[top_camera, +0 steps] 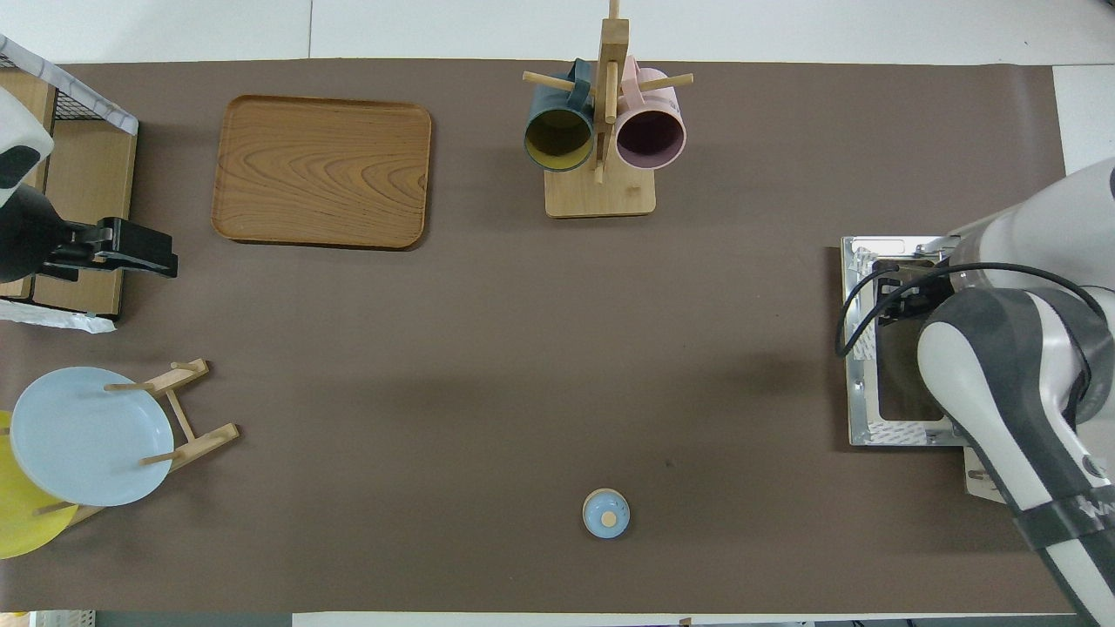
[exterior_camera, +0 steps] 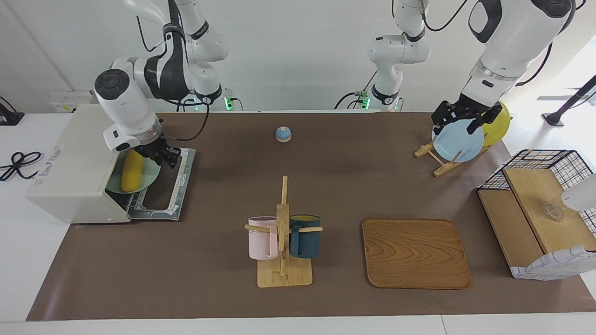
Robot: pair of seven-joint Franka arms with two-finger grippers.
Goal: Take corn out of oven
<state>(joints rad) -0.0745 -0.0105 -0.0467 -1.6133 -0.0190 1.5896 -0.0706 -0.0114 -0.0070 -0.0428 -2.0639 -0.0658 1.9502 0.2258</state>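
Oven (exterior_camera: 74, 163) sits at my right arm's end of the bench (exterior_camera: 326, 186), door (exterior_camera: 163, 186) dropped flat and open. Corn (exterior_camera: 131, 170) lies on a pale green plate (exterior_camera: 149, 179) on the oven rack, just inside the mouth. My right gripper (exterior_camera: 163, 156) hangs over the plate's edge beside the corn; nothing is in it, and I cannot tell how far its fingers are parted. My left gripper (exterior_camera: 458, 118) waits, raised near the blue plate (exterior_camera: 458, 142) in the wooden rack, fingers spread wide and holding nothing.
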